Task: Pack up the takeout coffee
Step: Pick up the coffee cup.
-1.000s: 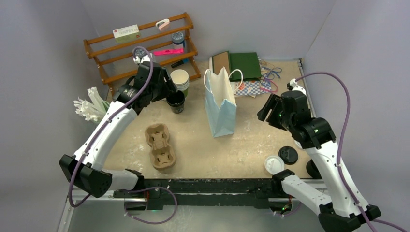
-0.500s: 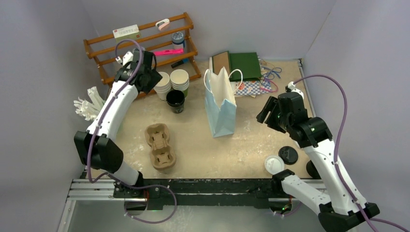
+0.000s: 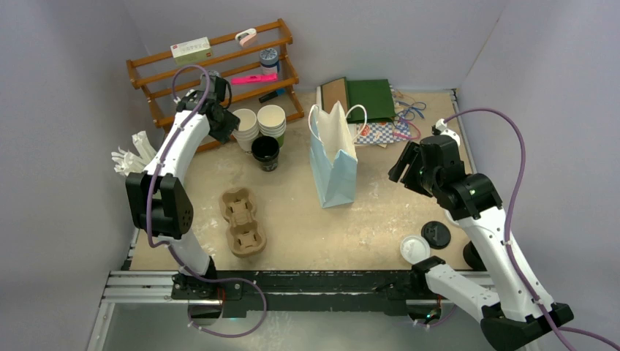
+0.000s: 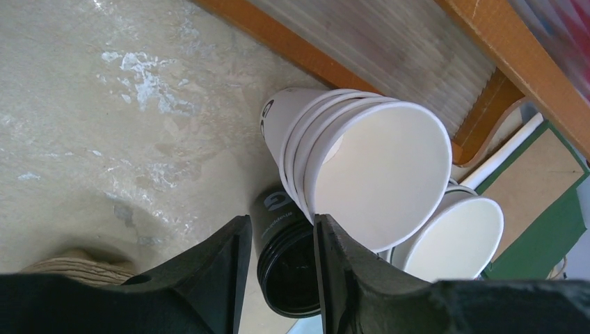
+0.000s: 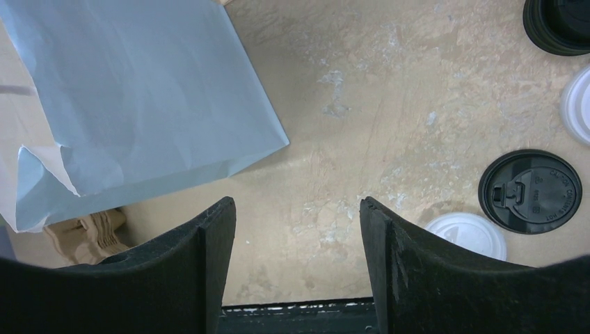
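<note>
A black paper cup (image 3: 265,152) stands open, with no lid on it, in front of two stacks of lidless cream cups (image 3: 246,126). My left gripper (image 3: 223,123) hovers at the left side of the nearer stack, open with a narrow gap and nothing between its fingers. In the left wrist view the black cup (image 4: 289,278) shows below the gap of the left gripper (image 4: 282,219), and the stack's rim (image 4: 376,174) lies by the right finger. A loose black lid (image 3: 436,234) and a loose white lid (image 3: 414,248) lie near the front right. My right gripper (image 3: 404,162) hangs open and empty above bare table.
A pale blue paper bag (image 3: 333,164) stands upright mid-table. A brown pulp cup carrier (image 3: 241,221) lies front left. A wooden rack (image 3: 219,69) lines the back left, with green folders (image 3: 369,99) at the back. In the right wrist view, the bag (image 5: 139,90) and both lids (image 5: 530,191) flank the gripper (image 5: 296,205).
My left arm has swung back and left, from over the black cup to the side of the cream cup stack, and its jaws have narrowed. The right arm has barely moved.
</note>
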